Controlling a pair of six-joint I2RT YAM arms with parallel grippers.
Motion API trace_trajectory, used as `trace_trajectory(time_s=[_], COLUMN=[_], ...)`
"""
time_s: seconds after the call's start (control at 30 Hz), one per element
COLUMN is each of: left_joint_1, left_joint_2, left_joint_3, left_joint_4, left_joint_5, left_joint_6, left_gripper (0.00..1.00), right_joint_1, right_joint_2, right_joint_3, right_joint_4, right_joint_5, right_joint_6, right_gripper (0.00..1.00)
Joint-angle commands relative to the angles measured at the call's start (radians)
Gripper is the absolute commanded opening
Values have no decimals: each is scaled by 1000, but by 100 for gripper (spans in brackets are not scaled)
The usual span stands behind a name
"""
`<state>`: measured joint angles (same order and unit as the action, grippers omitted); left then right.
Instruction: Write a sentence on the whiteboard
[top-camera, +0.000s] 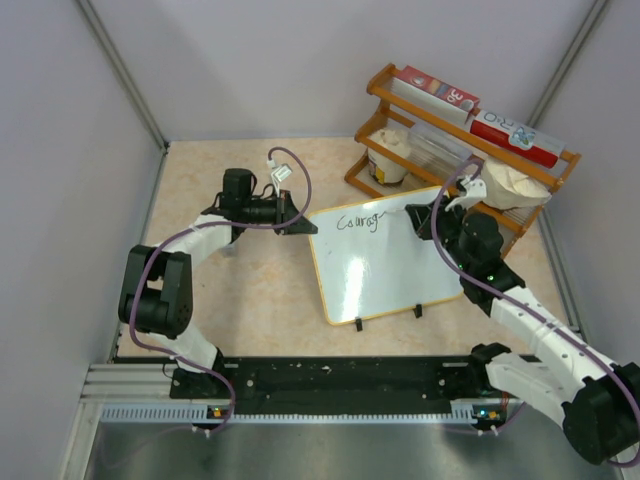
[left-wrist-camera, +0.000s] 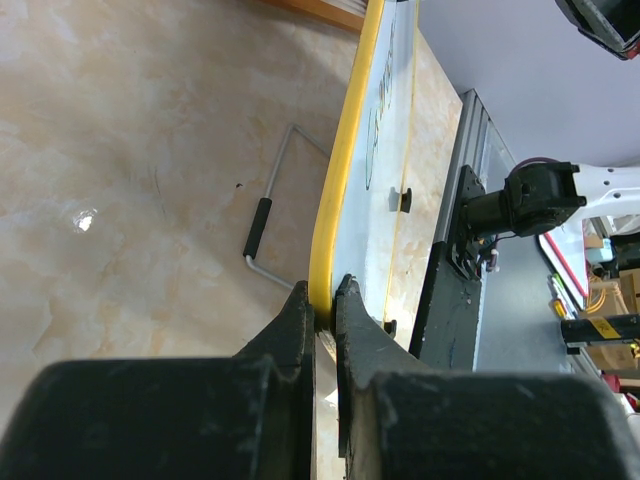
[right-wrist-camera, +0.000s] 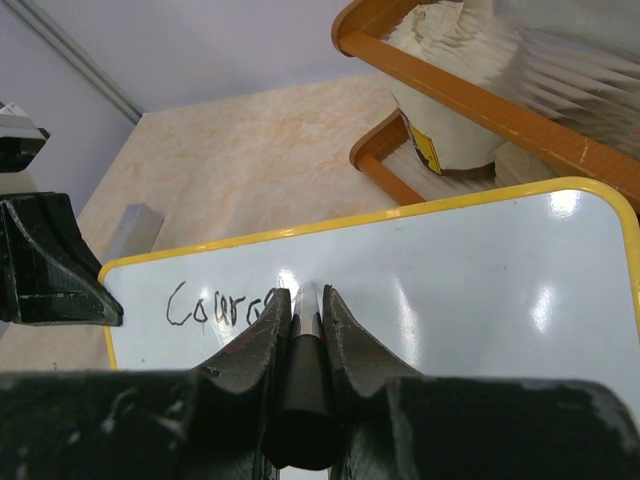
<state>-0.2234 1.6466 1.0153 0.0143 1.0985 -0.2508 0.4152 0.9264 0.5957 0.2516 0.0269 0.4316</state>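
The whiteboard (top-camera: 385, 265), white with a yellow rim and two small black feet, lies tilted mid-table. Black lettering (top-camera: 360, 220) reading "Courag" runs along its top left; it also shows in the right wrist view (right-wrist-camera: 215, 308). My left gripper (top-camera: 296, 224) is shut on the whiteboard's yellow left edge (left-wrist-camera: 340, 190), the jaws pinching the rim (left-wrist-camera: 322, 305). My right gripper (top-camera: 425, 222) is shut on a black marker (right-wrist-camera: 303, 375), its tip down on the board just right of the lettering.
An orange wooden rack (top-camera: 460, 150) with boxes, a paper cup (top-camera: 390, 160) and bags stands right behind the board's far edge. A wire stand with a black grip (left-wrist-camera: 258, 228) lies on the table behind the board. Grey walls close in both sides.
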Motion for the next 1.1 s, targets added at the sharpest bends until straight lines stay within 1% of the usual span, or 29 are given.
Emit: trace_trajectory(time_s=[0.0,0.43,1.07], left_joint_1=[-53,-53,-54], left_joint_2=[18,19,19], left_joint_3=[-29,-26,-26], left_joint_4=[-68,-71,-71], left_joint_5=[-74,-75,-78], left_joint_6=[196,199,197], left_gripper=[0,0,0], right_joint_1=[-18,-18,-19], right_joint_2=[17,34,-24], right_joint_3=[58,58,16], right_joint_4=[17,2,-54], right_joint_5=[18,-79,-44], right_joint_6=[6,10,-2], right_gripper=[0,0,0])
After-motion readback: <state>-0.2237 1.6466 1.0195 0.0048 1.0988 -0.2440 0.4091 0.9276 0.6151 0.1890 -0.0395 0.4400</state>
